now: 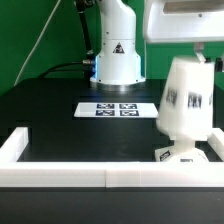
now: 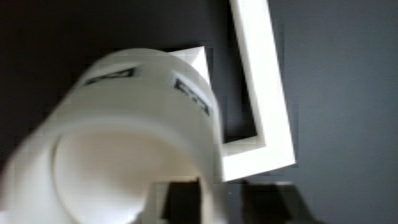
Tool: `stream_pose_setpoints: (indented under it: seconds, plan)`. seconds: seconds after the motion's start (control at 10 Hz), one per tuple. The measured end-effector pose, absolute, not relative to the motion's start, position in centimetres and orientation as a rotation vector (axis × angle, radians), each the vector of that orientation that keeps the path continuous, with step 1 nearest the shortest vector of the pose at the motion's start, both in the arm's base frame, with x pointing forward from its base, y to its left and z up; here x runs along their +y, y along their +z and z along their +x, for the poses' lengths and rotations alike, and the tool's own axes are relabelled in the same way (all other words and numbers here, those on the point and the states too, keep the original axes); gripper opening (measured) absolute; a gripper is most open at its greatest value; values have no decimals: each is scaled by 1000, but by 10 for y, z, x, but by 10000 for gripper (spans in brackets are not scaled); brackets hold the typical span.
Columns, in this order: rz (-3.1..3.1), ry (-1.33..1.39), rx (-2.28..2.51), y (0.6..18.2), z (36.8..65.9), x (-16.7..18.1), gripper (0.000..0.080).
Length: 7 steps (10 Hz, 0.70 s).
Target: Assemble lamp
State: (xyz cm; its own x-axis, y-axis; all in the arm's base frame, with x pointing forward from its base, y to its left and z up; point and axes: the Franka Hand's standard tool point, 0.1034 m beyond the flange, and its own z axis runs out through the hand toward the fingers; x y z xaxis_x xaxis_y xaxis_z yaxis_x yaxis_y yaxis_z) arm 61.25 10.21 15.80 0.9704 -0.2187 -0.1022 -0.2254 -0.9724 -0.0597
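Observation:
The tapered white shade (image 1: 186, 100) hangs upright at the exterior view's right, just above the flat base block (image 1: 184, 155), which sits in the near right corner of the table. My gripper (image 1: 197, 58) comes down on the shade from above, seen against the green wall. In the wrist view the shade (image 2: 125, 130) fills the lower left of the picture. My gripper (image 2: 228, 202) is shut on its rim wall, with one dark finger (image 2: 182, 202) inside the shade and the other outside. The bulb is not visible.
A white rail (image 1: 60, 175) borders the table's near edge and both sides; it also shows in the wrist view (image 2: 263, 80), close beside the shade. The marker board (image 1: 117, 108) lies mid-table. The robot pedestal (image 1: 117, 55) stands at the back.

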Motion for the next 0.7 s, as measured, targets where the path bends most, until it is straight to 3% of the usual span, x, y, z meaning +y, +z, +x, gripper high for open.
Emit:
stream_pose_setpoints:
  seconds: [0.2,0.3,0.4,0.5,0.7]
  plan:
    - [-3049,163,348,160,611,101,427]
    - [-3058,182,362,164,611,102,427]
    - [-3088,204,364,171,610,104,610]
    - [-3127,221,343,180,611,106,680]
    - [-3203,217,290,191,613,116,696]
